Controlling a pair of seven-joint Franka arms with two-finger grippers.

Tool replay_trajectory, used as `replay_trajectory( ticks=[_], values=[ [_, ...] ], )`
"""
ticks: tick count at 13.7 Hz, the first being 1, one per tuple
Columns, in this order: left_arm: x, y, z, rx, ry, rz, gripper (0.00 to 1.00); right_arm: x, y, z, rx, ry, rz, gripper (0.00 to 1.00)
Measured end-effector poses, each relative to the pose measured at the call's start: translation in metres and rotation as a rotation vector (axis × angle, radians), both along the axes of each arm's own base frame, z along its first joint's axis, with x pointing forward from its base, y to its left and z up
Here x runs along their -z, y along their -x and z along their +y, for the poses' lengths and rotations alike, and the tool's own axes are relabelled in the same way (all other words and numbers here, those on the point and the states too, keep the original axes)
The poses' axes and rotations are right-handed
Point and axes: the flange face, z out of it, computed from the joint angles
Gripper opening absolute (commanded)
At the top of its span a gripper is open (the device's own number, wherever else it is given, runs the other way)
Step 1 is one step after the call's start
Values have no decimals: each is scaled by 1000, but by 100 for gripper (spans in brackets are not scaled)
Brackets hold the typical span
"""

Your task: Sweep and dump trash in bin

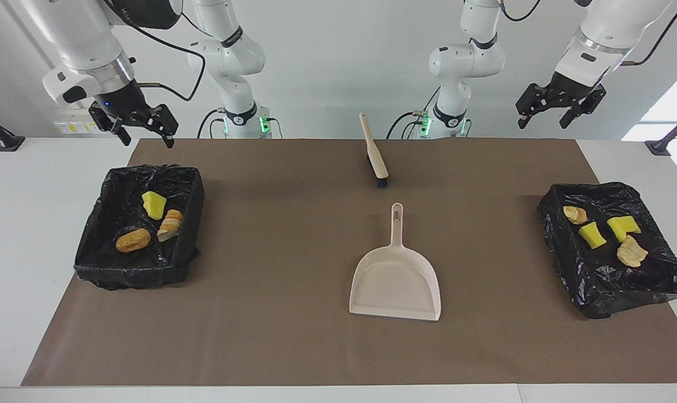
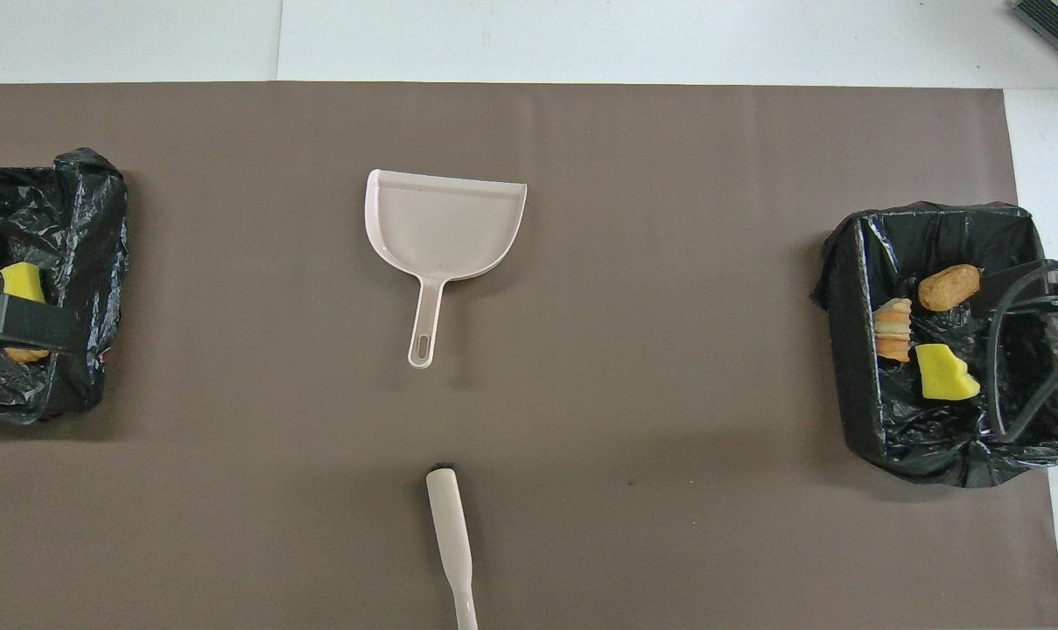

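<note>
No writing is showing legibly on anything. The left gripper [image 1: 559, 112] and right gripper [image 1: 139, 127] are hanging spread wide, holding nothing, each raised over its own end of the table. The trash is lying in two black-lined bins: three scraps [image 1: 150, 221] in one bin [image 1: 92, 246], four scraps [image 1: 607, 235] in the other bin [image 1: 601, 285].

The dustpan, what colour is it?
Pale pink dustpan, lying empty on the brown mat; the facing view shows it best.
</note>
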Motion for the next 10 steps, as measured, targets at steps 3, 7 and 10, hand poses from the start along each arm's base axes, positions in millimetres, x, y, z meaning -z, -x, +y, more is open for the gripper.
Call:
replay_trajectory(
  ticks=[3, 7, 10],
  values=[
    [-7, 3, 1, -4, 9, -16, 100, 0, 0, 0, 0, 0, 0, 100],
    [-8, 3, 1, -3, 10, -18, 100, 0, 0, 0, 0, 0, 0, 100],
    [-8, 3, 3, -8, 11, -18, 100, 1, 0, 0, 0, 0, 1, 100]
  ],
)
